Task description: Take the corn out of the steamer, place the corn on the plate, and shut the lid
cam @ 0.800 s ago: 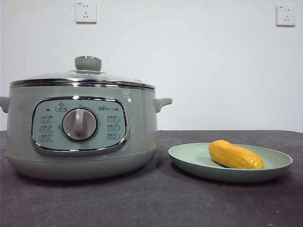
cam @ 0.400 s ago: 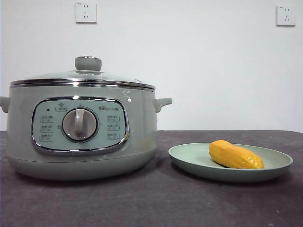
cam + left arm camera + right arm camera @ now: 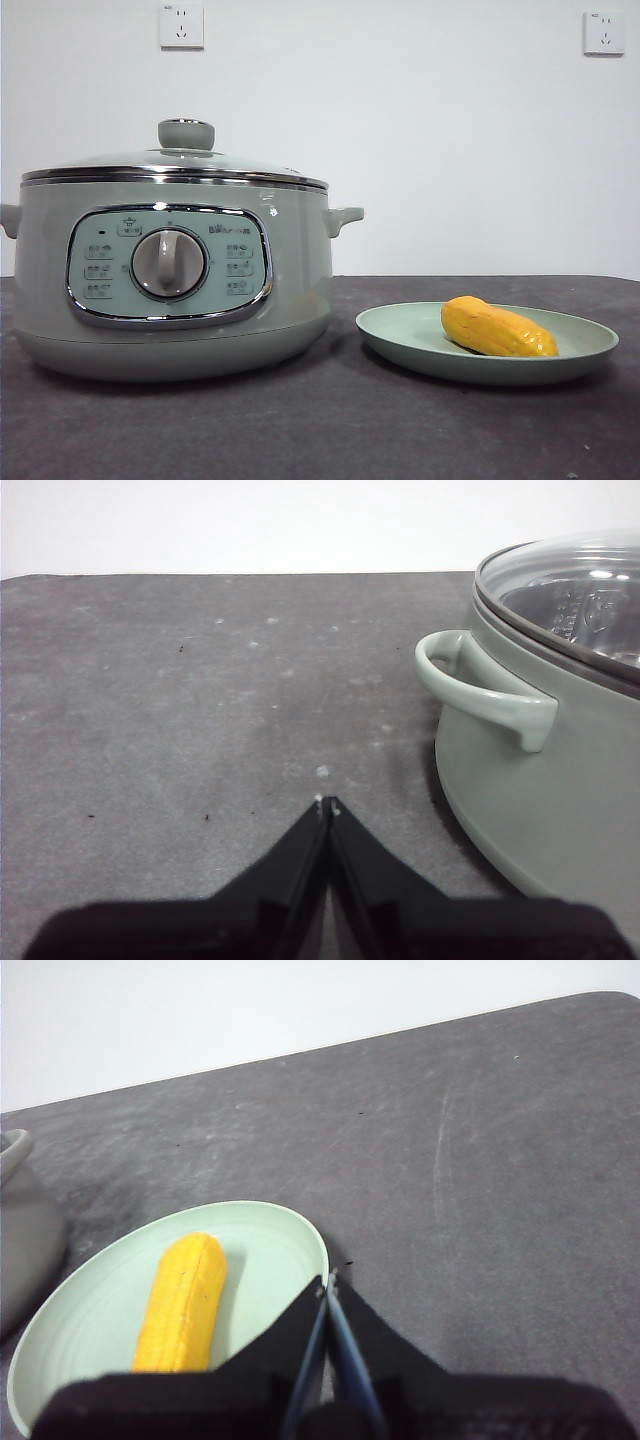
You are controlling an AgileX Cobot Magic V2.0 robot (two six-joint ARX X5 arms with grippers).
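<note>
The yellow-orange corn [image 3: 497, 328] [image 3: 183, 1305] lies on the pale green plate [image 3: 400, 335] [image 3: 80, 1330], right of the steamer. The sage-green steamer [image 3: 170, 280] [image 3: 540, 780] stands on the left with its glass lid [image 3: 180, 160] [image 3: 575, 595] sitting shut on top, knob up. My left gripper [image 3: 326, 802] is shut and empty, low over the dark table beside the steamer's side handle [image 3: 480, 685]. My right gripper [image 3: 327, 1280] is shut and empty, just above the plate's rim, beside the corn. Neither arm shows in the front view.
A dark grey mat [image 3: 330, 420] covers the table. A white wall with two sockets [image 3: 181, 25] [image 3: 604, 32] stands behind. Part of the steamer's other handle [image 3: 15, 1150] shows in the right wrist view.
</note>
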